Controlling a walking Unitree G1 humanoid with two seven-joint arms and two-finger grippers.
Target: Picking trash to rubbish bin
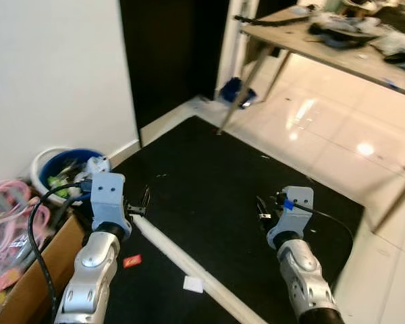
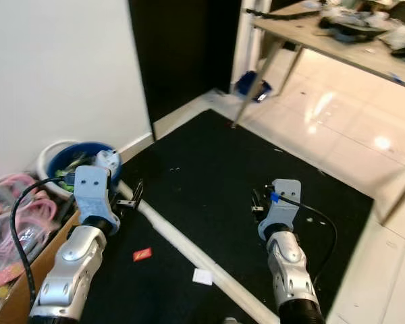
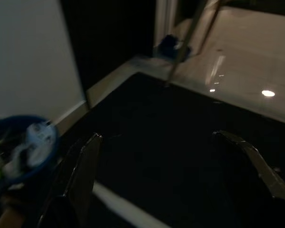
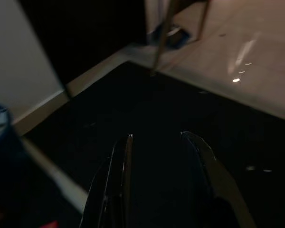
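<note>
a home, to judge by glossy cream floor tiles (image 1: 324,128) and a black mat (image 1: 216,202) by a dark doorway; white wall (image 1: 54,81) with skirting; cluttered table (image 1: 337,50) on slim metal legs; blue rubbish bin (image 1: 67,169) full of litter beside a cardboard box (image 1: 34,280)

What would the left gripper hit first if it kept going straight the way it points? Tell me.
Probably the black mat: the left gripper, fingers open and holding nothing, points forward and down over it. The blue bin sits off to one side of that line. Depth is hard to judge.
</note>
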